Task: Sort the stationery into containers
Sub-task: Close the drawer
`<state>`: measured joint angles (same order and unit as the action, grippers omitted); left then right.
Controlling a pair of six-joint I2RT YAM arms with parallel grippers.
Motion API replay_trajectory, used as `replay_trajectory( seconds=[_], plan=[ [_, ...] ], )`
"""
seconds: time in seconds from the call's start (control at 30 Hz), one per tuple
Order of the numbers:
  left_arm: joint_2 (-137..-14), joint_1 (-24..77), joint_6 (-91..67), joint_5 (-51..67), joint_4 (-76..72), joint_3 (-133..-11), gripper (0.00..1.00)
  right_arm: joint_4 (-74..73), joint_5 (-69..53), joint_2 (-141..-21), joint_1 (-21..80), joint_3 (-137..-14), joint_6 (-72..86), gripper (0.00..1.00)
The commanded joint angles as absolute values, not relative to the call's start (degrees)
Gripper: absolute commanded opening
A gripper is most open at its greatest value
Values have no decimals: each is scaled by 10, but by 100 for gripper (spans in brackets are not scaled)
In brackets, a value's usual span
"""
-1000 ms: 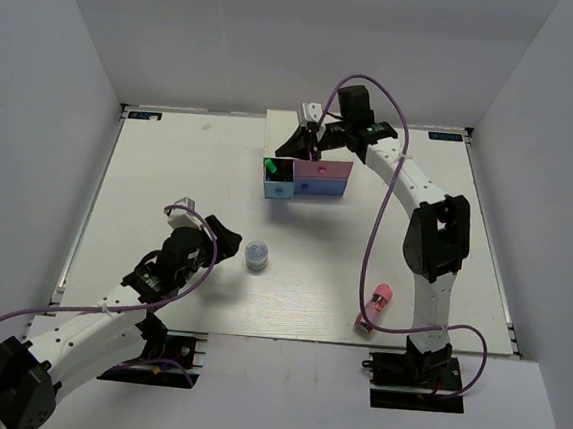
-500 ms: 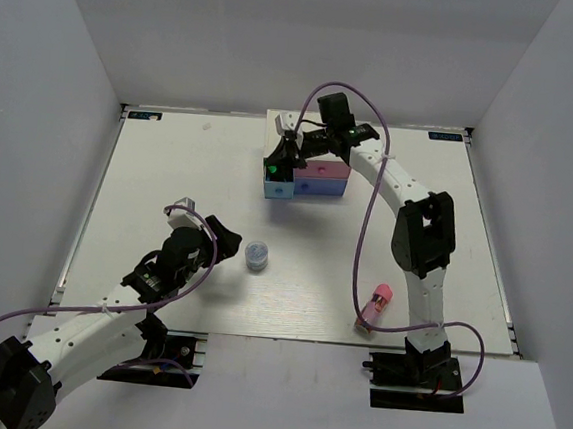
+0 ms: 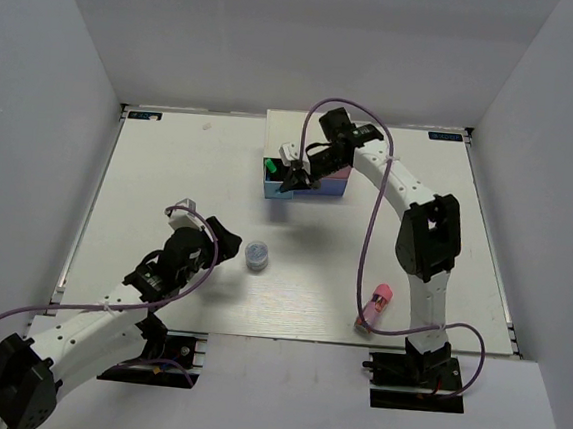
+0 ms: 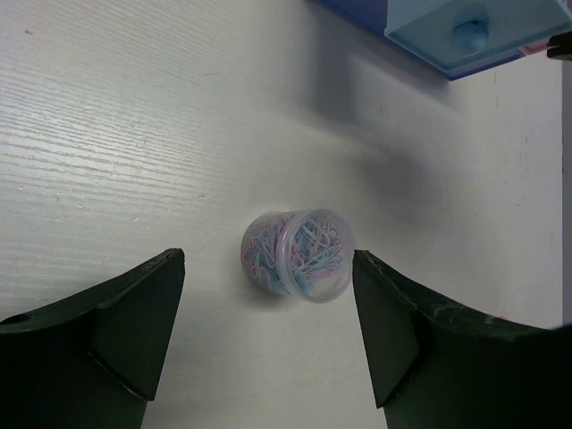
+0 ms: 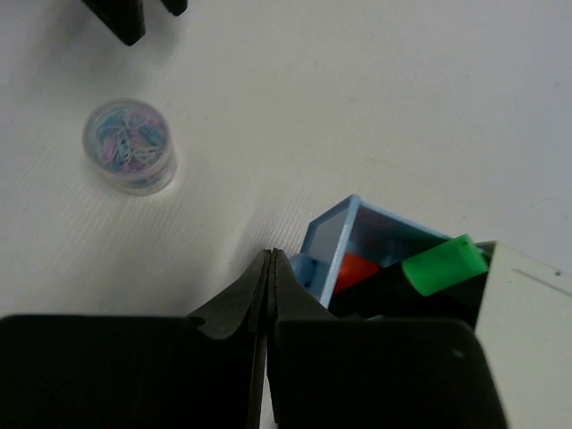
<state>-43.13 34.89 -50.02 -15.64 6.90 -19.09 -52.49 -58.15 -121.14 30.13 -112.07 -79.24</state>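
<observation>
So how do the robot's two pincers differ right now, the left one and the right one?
The left pincer stands wide open; the right pincer is shut tight. The left pincer frames the small pot of paper clips, not touching it; the right pincer sits at the open light blue drawer. Both are black and two-fingered.
</observation>
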Motion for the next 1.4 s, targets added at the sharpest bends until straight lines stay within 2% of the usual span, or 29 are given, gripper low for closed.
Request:
replay_trajectory(
  seconds=[0.0, 0.3, 0.53, 0.9, 1.07, 1.33, 1.37],
  plan=[
    [-435, 351, -501, -156, 61, -191, 86, -533, -543, -1172, 306, -1091, -819, 2],
    [-418, 351, -501, -162, 71, -191, 86, -390, -452, -1158, 322, -1030, -689, 0],
    [-418, 351, -501, -162, 71, -191, 86, -180, -353, -1107, 342, -927, -590, 0],
    [-418, 351, -501, -162, 71, -191, 86, -92, -283, -1097, 346, -904, -538, 0],
    [-418, 351, -501, -162, 71, -191, 86, -98, -317, -1085, 344, -890, -549, 0],
    [-418, 351, -501, -162, 71, -196, 86, -87, -265, -1108, 344, -920, -511, 0],
    [-418, 351, -501, -162, 71, -196, 86, -100, -308, -1107, 340, -923, -520, 0]
  ],
)
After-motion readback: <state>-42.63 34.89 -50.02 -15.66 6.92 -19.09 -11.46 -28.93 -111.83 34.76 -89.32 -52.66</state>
